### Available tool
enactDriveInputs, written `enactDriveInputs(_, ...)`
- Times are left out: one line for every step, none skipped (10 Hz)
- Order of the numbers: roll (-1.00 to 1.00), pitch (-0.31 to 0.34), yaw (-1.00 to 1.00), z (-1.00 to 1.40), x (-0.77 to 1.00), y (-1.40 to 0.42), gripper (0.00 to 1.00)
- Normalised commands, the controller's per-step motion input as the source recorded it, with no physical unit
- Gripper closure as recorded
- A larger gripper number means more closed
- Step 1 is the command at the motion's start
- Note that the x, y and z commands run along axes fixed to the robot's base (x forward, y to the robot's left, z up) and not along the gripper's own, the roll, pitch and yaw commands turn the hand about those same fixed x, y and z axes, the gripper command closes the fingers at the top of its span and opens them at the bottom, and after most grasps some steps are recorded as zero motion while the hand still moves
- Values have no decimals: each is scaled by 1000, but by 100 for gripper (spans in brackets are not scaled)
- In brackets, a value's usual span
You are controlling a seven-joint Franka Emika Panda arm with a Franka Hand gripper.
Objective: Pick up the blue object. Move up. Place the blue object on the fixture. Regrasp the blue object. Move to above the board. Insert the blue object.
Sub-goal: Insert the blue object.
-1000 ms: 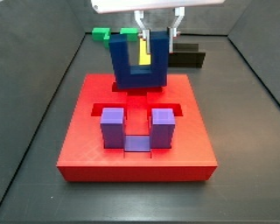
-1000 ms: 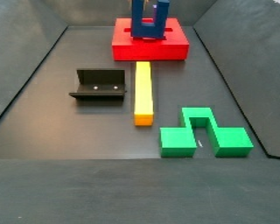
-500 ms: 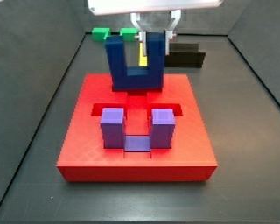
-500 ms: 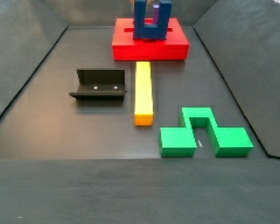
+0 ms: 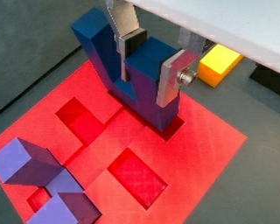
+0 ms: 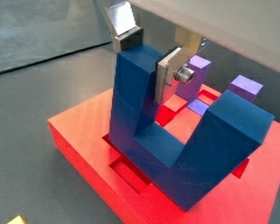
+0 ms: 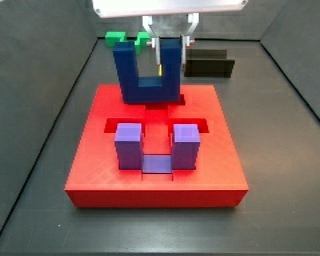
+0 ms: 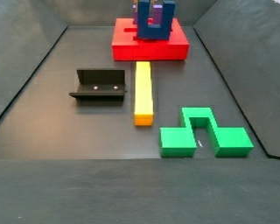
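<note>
The blue object (image 7: 145, 75) stands upright with its prongs pointing up, at the far part of the red board (image 7: 156, 178). Its base meets a cut-out in the board (image 6: 84, 140) in both wrist views. My gripper (image 7: 167, 38) comes down from above, shut on one prong of the blue object (image 5: 130, 79). One silver finger (image 5: 174, 77) presses the prong's outer face and the other finger (image 6: 129, 39) sits between the prongs. The black fixture (image 8: 98, 85) stands apart on the floor, with nothing on it.
A lilac-purple U-shaped block (image 7: 156, 146) sits in the board's near cut-out. A yellow bar (image 8: 143, 90) lies on the floor between board and green block (image 8: 203, 133). Further cut-outs (image 5: 136, 175) show in the board. Dark walls enclose the floor.
The gripper and the blue object have shifted slightly left in the side view, staying shut on the prong. Nothing else moved.
</note>
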Motion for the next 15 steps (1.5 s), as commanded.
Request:
enactDriveInputs(-14, 10, 77, -54, 214, -120, 100)
enactDriveInputs(0, 61, 0, -77, 320, -137, 100)
enactDriveInputs(-4, 73, 0, -103, 383, -83, 100)
enactDriveInputs(0, 51, 0, -131, 211, 0, 100)
enactDriveInputs(0, 4, -29, -111, 0, 37, 100)
enactDriveInputs(-23, 0, -60, -51, -214, 160, 100)
enactDriveInputs(-30, 0, -46, -34, -209, 114, 100)
enactDriveInputs(-4, 0, -31, -37, -86, 29, 100)
enactDriveInputs(0, 13, -57, -9, -29, 29, 100)
enactDriveInputs(0, 10, -43, -51, 0, 0, 100)
enactDriveInputs(0, 16, 0, -103, 0, 0, 100)
enactDriveInputs(0, 46, -20, -140, 31, 34, 100)
enactDriveInputs(93, 76, -57, -211, 17, 163, 100)
enactDriveInputs(110, 81, -31, -220, 54, 46, 100)
enactDriveInputs(103, 91, -14, -194, 103, 0, 100)
